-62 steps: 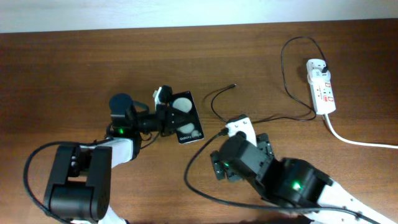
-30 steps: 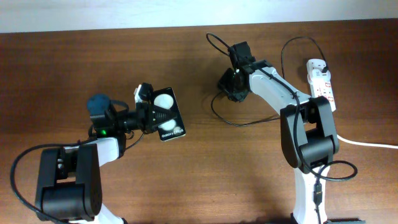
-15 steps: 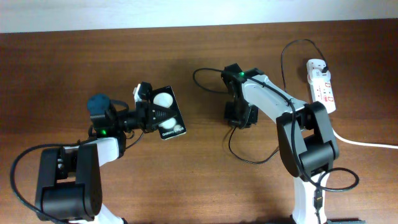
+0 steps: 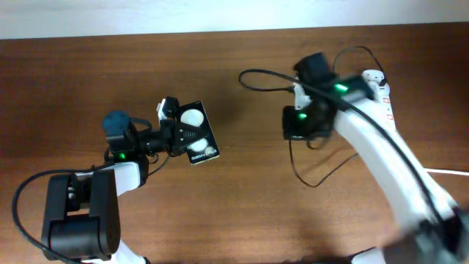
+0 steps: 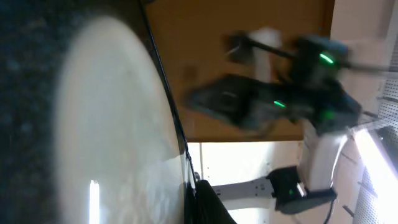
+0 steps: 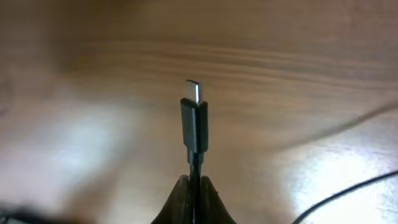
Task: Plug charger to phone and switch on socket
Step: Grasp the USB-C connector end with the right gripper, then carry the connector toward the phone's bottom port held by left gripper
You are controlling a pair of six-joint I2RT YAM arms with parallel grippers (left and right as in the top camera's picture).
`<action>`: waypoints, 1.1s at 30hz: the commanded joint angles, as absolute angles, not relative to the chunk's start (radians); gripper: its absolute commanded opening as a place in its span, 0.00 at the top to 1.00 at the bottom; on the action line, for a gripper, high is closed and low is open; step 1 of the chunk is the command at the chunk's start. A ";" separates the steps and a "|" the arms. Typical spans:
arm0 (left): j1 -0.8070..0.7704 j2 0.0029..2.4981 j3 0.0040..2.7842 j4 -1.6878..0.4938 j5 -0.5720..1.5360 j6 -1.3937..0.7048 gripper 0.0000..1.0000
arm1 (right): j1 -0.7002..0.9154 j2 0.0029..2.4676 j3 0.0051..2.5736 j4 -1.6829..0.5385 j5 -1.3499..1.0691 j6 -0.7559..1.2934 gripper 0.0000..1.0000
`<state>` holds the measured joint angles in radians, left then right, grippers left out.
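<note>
My left gripper [image 4: 178, 136] is shut on the phone [image 4: 204, 144], a black slab with white round shapes, and holds it tilted above the table at the left. In the left wrist view the phone [image 5: 112, 124] fills the left half, with one dark finger [image 5: 208, 202] at its edge. My right gripper [image 6: 194, 182] is shut on the charger just below its connector [image 6: 194, 118], whose silver tip points away from me. From above, the right gripper [image 4: 292, 126] is blurred and hangs right of the phone, apart from it. The charger cable [image 4: 256, 72] loops around it. The right arm partly hides the socket [image 4: 375, 76].
The socket's thick white cord [image 4: 447, 171] runs off to the right edge. A slack loop of black cable [image 4: 311, 180] hangs over the brown wooden table [image 4: 220, 213] below the right gripper. In the left wrist view the right arm [image 5: 280, 99] shows across the table.
The right arm has reached out to the charger, and its jaws have closed tight on the cable. The left gripper and phone have stayed put.
</note>
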<state>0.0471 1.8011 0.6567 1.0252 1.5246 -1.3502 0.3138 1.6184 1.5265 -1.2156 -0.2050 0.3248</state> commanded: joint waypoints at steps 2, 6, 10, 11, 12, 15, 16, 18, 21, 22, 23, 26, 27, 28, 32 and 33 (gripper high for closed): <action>0.050 1.801 0.669 1.032 1.526 -1.330 1.00 | 0.294 1.172 1.528 -1.337 -0.426 0.191 0.96; 0.050 1.801 0.669 1.032 1.526 -1.330 1.00 | 0.294 0.891 1.327 -1.367 -0.599 0.199 0.96; 0.045 1.801 0.669 1.054 1.526 -1.330 1.00 | 0.294 0.883 0.960 -1.110 -0.920 0.220 0.96; 0.041 1.801 0.669 1.073 1.526 -1.330 1.00 | 0.294 0.902 0.920 -1.074 -0.921 0.246 0.96; 0.031 1.801 0.669 1.118 1.526 -1.330 1.00 | 0.295 0.942 0.884 -1.048 -0.933 0.248 0.96; -0.003 1.801 0.669 1.197 1.481 -1.330 1.00 | 0.355 1.031 0.877 -0.970 -0.963 0.257 0.96; -0.013 1.801 0.669 1.196 1.450 -1.330 1.00 | 0.397 1.056 0.877 -0.922 -0.961 0.289 0.96; -0.027 1.801 0.669 1.196 1.418 -1.330 1.00 | 0.503 1.117 0.877 -0.756 -0.958 0.386 0.96; -0.030 1.801 0.669 1.196 1.413 -1.331 1.00 | 0.614 1.233 0.877 -0.560 -0.923 0.493 0.96; -0.030 1.801 0.669 1.196 1.413 -1.332 1.00 | 0.632 1.258 0.877 -0.526 -0.922 0.510 0.96; -0.030 1.801 0.669 1.196 1.413 -1.334 1.00 | 0.647 1.280 0.877 -0.490 -0.917 0.523 0.96; -0.030 1.801 0.669 1.196 1.417 -1.343 1.00 | 0.655 1.300 0.877 -0.470 -0.878 0.537 0.96; -0.030 1.801 0.669 1.196 1.416 -1.357 1.00 | 0.655 1.300 0.877 -0.470 -0.878 0.537 0.96; -0.030 1.801 0.669 1.196 1.416 -1.357 1.00 | 0.655 1.300 0.877 -0.466 -0.878 0.537 0.96; -0.030 1.801 0.669 1.196 1.417 -1.357 1.00 | 0.655 1.300 0.877 -0.447 -0.878 0.537 0.96; -0.030 1.801 0.669 1.196 1.417 -1.357 1.00 | 0.655 1.300 0.877 -0.443 -0.878 0.537 0.96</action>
